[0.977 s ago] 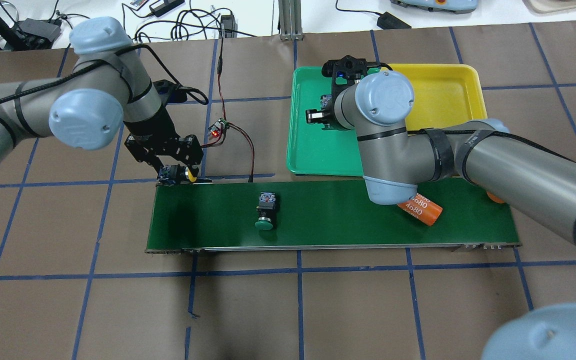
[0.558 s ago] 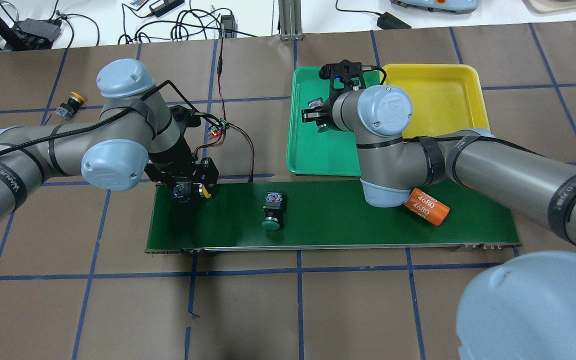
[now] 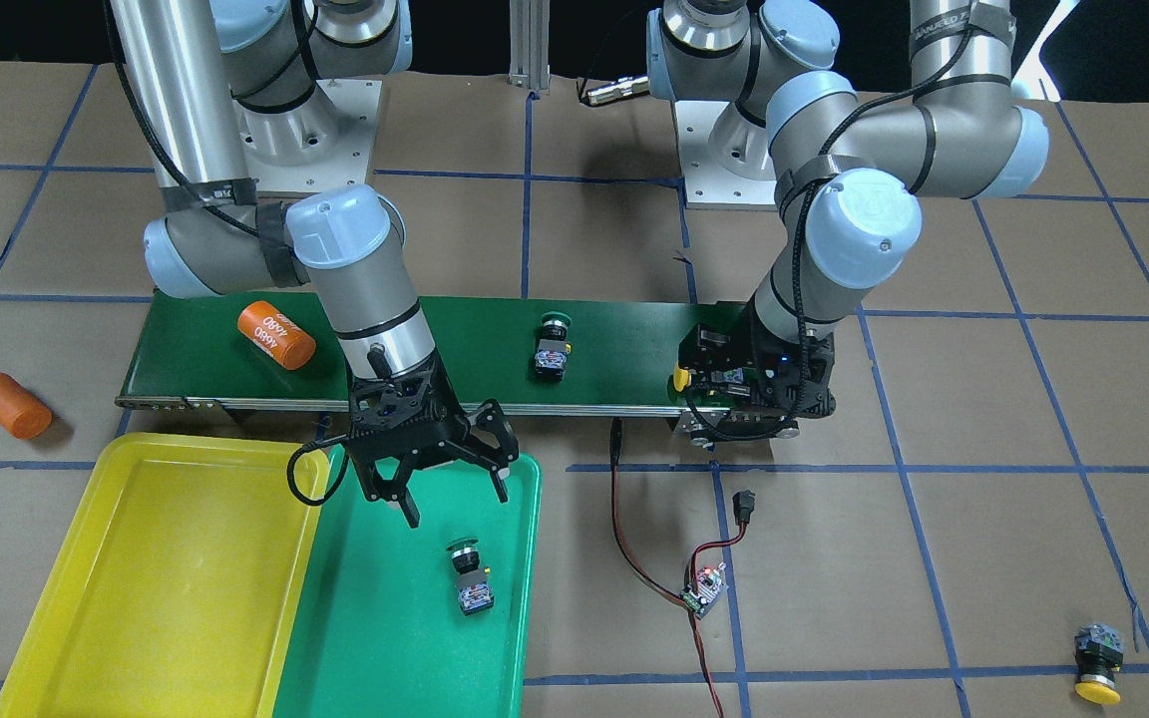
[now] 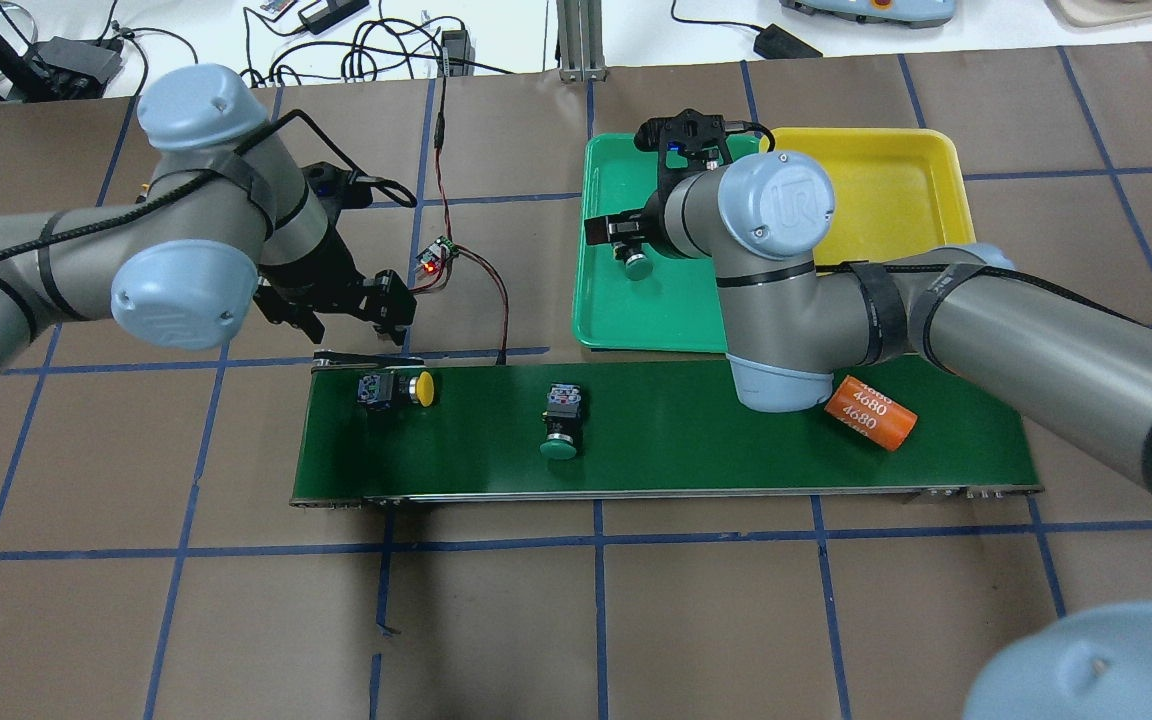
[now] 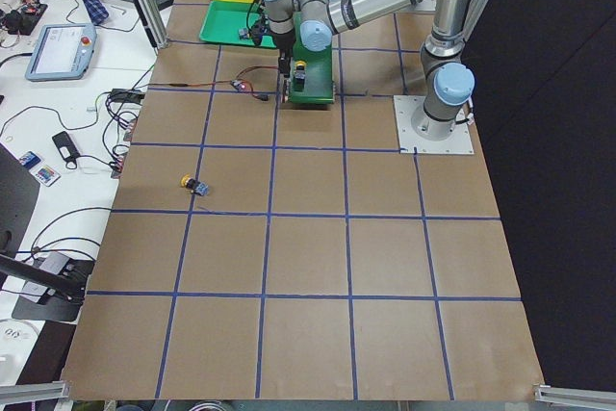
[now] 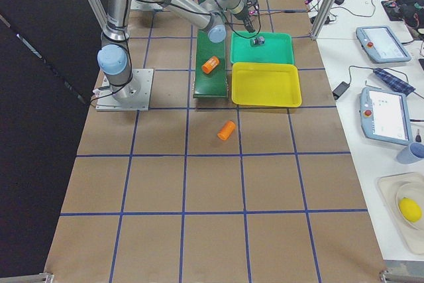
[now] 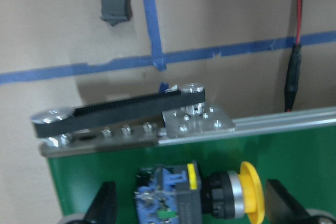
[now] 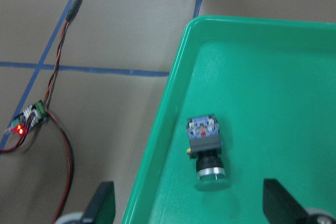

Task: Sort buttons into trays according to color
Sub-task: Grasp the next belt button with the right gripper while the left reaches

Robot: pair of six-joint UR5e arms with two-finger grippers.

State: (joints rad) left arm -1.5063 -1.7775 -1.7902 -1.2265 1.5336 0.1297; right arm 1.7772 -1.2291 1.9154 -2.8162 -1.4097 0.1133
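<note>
The wrist views show the fingers most clearly. In the left wrist view, the left pincer (image 4: 348, 318) is spread wide and holds nothing. The yellow button (image 7: 202, 200) lies on its side below and between the two fingertips, on the conveyor belt (image 4: 696, 455) close to its end roller. From overhead, that button rests free on the belt just in front of the pincer, its cap pointing toward the belt's middle. The front-facing view hides most of it behind the pincer's body.

The right wrist view shows the right pincer (image 3: 455, 506) also spread and empty, hanging over the teal tray (image 3: 385, 648). A green button (image 8: 206, 149) lies on the tray floor beneath the gap between the fingers, near the tray's rim. The yellow tray (image 3: 146, 578) sits right beside the teal one.

The other green button (image 4: 563, 420) lies mid-belt, well apart from both pincers. Of the exterior views, the front-facing and left ones show a stray yellow button (image 3: 1098, 660) on the table (image 4: 636, 620), far from the belt. One orange cylinder (image 4: 871, 412) lies on the belt. A second orange cylinder (image 3: 11, 406) lies on the table and does not show in the overhead view.
</note>
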